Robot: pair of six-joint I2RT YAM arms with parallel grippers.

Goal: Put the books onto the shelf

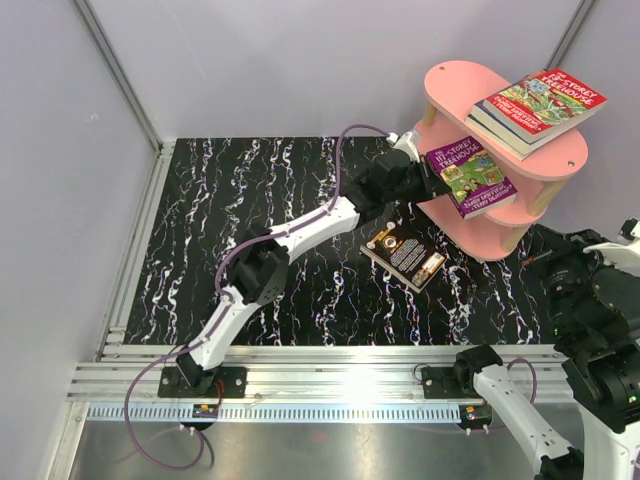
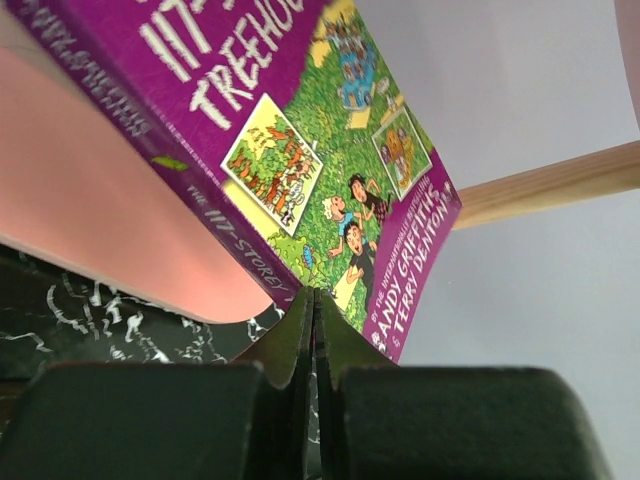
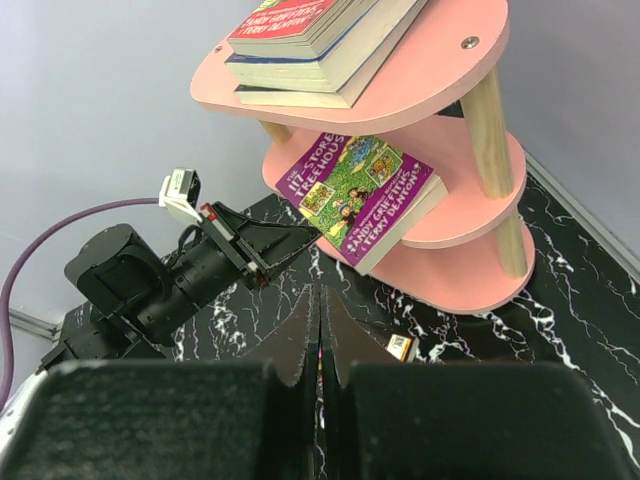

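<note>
The left jaws are seen pressed fully together, and nothing is held between them. Their tip is placed at the spine of the purple book, which is laid flat on the middle board of the pink shelf and is turned at an angle, so that one corner is carried out past the edge of the board. Whether the tip is touching the cover cannot be told. The left arm is stretched across the black marbled desk towards the shelf.

The right jaws are also shut completely and nothing is gripped by them. They are pointed at the shelf from well apart, and the right arm is folded at the near right side of the desk.

On the top board a stack of books is laid, with a red book uppermost and a dark-blue one under it. A black book is seen flat on the desk, just beside the foot of the shelf.
</note>
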